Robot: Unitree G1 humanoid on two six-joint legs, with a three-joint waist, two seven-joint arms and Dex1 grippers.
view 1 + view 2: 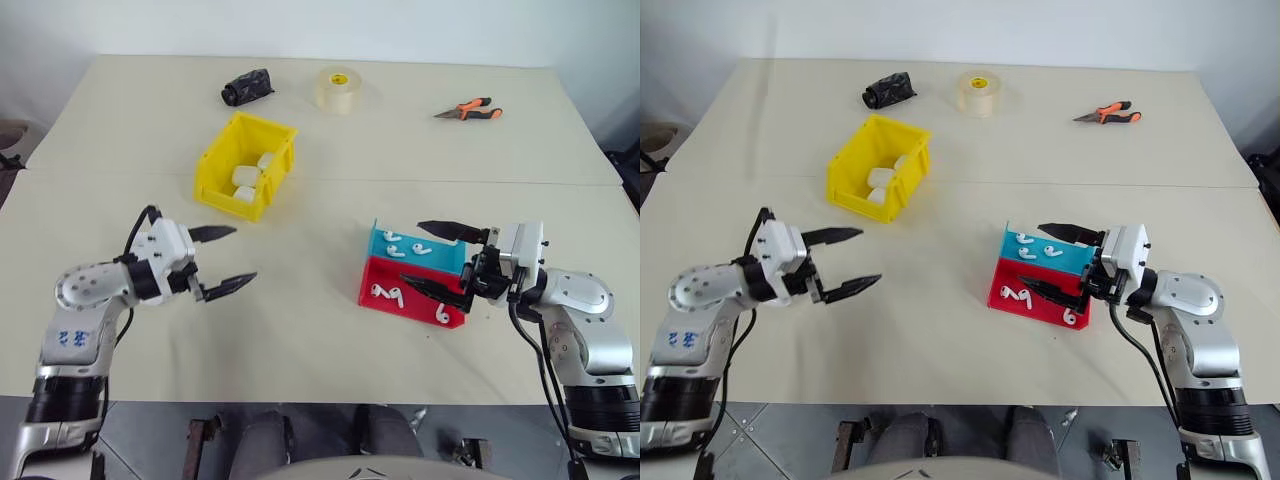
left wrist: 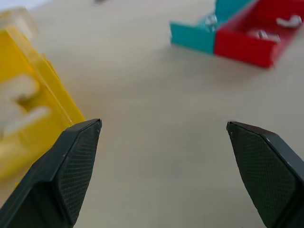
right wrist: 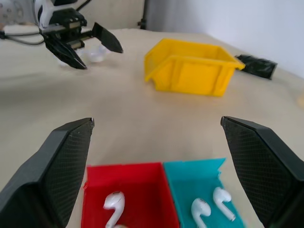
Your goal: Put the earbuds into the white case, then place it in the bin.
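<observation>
With both pincers spread wide and empty, one earbud [image 1: 382, 292] in the red tray [image 1: 378, 299] should be approached squarely by the right pincer [image 1: 436, 258] and pinched at its stem.

In front of me stands a pale cream table [image 1: 330, 330] whose top is made of two slabs, with a seam running left to right across the middle. Behind its far edge rises a plain white wall [image 1: 300, 25], evenly lit, with soft light falling over the whole tabletop and no hard shadows. Past the near edge I see a grey floor [image 1: 160, 430]. At the far left and far right edges, dark furniture shapes poke in, too cut off to identify.
</observation>
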